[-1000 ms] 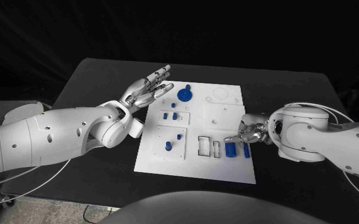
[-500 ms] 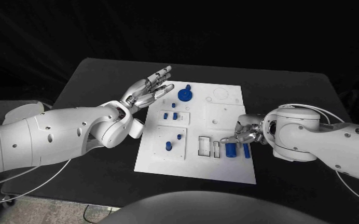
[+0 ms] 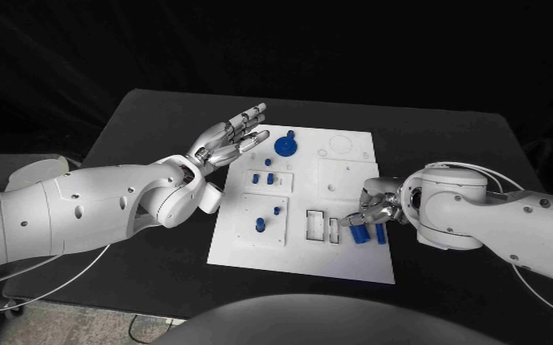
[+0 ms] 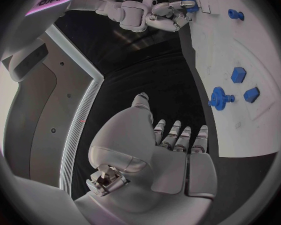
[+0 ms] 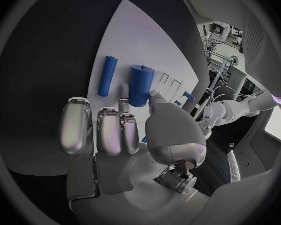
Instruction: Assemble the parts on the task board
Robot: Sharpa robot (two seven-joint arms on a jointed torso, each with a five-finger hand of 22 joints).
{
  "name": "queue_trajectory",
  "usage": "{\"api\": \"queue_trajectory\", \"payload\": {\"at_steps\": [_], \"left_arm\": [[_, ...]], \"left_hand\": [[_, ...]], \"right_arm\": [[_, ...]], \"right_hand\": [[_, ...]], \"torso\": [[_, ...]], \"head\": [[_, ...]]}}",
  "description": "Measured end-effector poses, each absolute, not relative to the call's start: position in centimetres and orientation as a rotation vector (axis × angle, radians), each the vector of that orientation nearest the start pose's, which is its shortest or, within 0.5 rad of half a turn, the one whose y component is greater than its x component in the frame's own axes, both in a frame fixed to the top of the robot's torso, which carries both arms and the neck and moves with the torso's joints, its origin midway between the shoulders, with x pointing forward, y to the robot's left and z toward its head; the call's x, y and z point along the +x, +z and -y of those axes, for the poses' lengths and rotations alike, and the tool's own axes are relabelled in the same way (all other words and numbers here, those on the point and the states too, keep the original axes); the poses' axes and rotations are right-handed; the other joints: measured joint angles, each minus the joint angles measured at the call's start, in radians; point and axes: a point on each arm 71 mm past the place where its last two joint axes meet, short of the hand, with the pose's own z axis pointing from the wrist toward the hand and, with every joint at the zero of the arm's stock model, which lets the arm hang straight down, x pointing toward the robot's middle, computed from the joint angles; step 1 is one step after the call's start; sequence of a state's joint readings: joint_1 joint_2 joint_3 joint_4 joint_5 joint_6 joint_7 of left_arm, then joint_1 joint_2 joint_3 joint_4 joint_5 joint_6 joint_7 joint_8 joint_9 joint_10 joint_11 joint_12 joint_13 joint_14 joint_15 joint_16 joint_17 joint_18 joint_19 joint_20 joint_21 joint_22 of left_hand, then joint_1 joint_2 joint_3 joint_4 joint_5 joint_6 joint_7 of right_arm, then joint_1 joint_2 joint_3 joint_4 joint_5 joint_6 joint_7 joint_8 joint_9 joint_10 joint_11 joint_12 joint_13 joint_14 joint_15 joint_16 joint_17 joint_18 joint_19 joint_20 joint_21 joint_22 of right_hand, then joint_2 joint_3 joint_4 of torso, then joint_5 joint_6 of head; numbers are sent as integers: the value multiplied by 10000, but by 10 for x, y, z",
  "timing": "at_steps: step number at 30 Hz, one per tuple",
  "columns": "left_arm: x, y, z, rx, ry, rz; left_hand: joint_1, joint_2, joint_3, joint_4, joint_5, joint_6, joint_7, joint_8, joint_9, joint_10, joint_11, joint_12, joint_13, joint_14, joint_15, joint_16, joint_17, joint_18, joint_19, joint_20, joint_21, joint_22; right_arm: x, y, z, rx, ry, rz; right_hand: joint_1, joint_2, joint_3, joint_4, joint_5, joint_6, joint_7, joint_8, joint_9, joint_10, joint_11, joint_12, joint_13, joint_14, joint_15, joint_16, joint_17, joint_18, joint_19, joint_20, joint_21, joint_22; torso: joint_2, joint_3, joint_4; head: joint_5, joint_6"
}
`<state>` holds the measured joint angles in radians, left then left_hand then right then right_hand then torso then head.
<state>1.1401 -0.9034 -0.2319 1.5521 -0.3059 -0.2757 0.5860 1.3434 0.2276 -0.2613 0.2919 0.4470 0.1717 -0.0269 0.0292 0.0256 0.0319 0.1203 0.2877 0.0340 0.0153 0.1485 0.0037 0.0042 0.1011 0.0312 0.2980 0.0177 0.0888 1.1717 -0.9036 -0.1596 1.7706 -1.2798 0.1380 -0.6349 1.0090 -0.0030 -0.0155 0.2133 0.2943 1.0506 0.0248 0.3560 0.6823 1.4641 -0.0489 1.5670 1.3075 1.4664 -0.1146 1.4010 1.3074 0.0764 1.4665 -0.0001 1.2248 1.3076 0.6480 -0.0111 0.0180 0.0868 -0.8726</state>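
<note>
The white task board point(image 3: 346, 261) lies mid-table. A thick blue cylinder point(image 3: 360, 233) lies tilted near the board's right front edge, with a thin blue rod point(image 3: 380, 233) beside it. My right hand point(image 3: 375, 204) reaches over the board's right edge. Its thumb and a finger pinch one end of the cylinder point(image 5: 140, 84), and the rod point(image 5: 107, 76) lies free alongside. My left hand point(image 3: 231, 137) hovers open and flat by the board's far left edge, holding nothing. A blue gear point(image 3: 284, 148) sits at the far side.
Two small blue blocks point(image 3: 261, 178) stand in a recess on the board's left half, and two blue pegs point(image 3: 266, 218) lie nearer the front. Two rectangular slots point(image 3: 321, 226) sit left of the cylinder. Black table point(image 3: 150, 121) surrounds the board.
My right hand has moved only a little and is on the thick cylinder's end; the cylinder now lies tilted. The left hand has not moved.
</note>
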Motion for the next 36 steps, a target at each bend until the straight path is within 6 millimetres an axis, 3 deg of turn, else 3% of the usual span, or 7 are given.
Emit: {"api": "queue_trajectory", "payload": {"at_steps": [8, 14, 20, 28, 31, 34, 36], "left_arm": [[434, -254, -221, -7456, -15217, -15917], [434, -254, -221, -7509, -15231, -15944], [434, -255, -222, -7572, -15226, -15954], [433, -255, -223, -7638, -15203, -15975], [433, -255, -223, -7662, -15194, -15986], [433, -255, -223, -7684, -15189, -15998], [433, -255, -222, -7695, -15191, -16008]], "left_hand": [[39, 38, 28, -28, 92, 35, 36, 0, 8, 0, 0, 66, -1, 35, 35, 0, 11, -107, 33, -33, 46, 89], [38, 39, 28, -28, 99, 35, 35, 0, 7, 0, 0, 67, -2, 71, 71, 38, 23, -105, 105, -33, 55, 122], [78, 78, 27, -28, 149, 58, 58, -1, 7, 0, 0, 66, 6, 91, 91, 38, 33, -103, 104, -33, 55, 146], [156, 81, 83, -26, 149, 125, 125, 41, 17, 0, -1, 66, 5, 144, 144, 79, 41, -100, 177, -34, 99, 207], [158, 78, 83, -26, 148, 125, 125, 41, 16, 0, -1, 66, 5, 143, 143, 80, 51, -99, 176, -34, 99, 225], [159, 78, 82, -26, 196, 125, 125, 41, 19, 0, -1, 69, 5, 143, 143, 80, 51, -95, 176, -34, 99, 241], [159, 78, 82, -26, 197, 161, 161, 41, 27, 0, -1, 108, 5, 143, 143, 79, 50, -94, 176, -34, 99, 256]], "right_arm": [[399, -258, 188, -1041, 2848, -24016], [399, -259, 191, -298, 3171, -24164], [396, -261, 194, 762, 3693, -24402], [396, -249, 194, 2396, 4627, -24505], [397, -243, 191, 2917, 5023, -24535], [395, -240, 185, 3224, 5378, -24660], [394, -239, 179, 3212, 5551, -24735]], "right_hand": [[576, -284, 69, -124, 2767, -107, 64, -2, 353, 7, 47, 0, 0, 1, 5, -40, 0, 0, 0, 0, -50, -1], [763, -471, 407, 214, 5185, -210, 117, 472, 890, -2, -11, 0, -1, 4, 35, -78, -46, 0, 0, 0, -111, -2], [789, -498, 804, 611, 5195, -481, 48, 934, 922, -33, -45, 0, -1, -10, 29, -119, -111, 0, 0, 0, -155, -2], [577, -619, 1034, 841, 5217, -581, 48, 1090, 922, -30, -50, 0, -1, -24, 15, -137, -166, 0, 0, 0, -232, -2], [408, -577, 1106, 913, 5505, -722, 58, 1050, 935, -36, -76, 0, -2, -37, 2, -137, -165, 0, 0, 0, -232, -2], [210, -540, 1151, 957, 4863, -850, 14, 906, 1589, -51, -94, 0, -1, -41, -2, -137, -182, -1, 0, 0, -282, -3], [133, -514, 1176, 982, 4437, -871, -6, 846, 1662, -36, -112, 0, -2, -55, -16, -137, -182, 0, 0, 0, -284, 0]], "torso": [[2, 1, -3], [-1, 1, -2], [-4, 1, 2], [-7, -3, 4], [-8, -5, 7], [-8, -5, 9], [-8, -5, 10]], "head": [[-1, 0], [29, 0], [82, 0], [126, 0], [126, 0], [111, 0], [107, 0]]}}
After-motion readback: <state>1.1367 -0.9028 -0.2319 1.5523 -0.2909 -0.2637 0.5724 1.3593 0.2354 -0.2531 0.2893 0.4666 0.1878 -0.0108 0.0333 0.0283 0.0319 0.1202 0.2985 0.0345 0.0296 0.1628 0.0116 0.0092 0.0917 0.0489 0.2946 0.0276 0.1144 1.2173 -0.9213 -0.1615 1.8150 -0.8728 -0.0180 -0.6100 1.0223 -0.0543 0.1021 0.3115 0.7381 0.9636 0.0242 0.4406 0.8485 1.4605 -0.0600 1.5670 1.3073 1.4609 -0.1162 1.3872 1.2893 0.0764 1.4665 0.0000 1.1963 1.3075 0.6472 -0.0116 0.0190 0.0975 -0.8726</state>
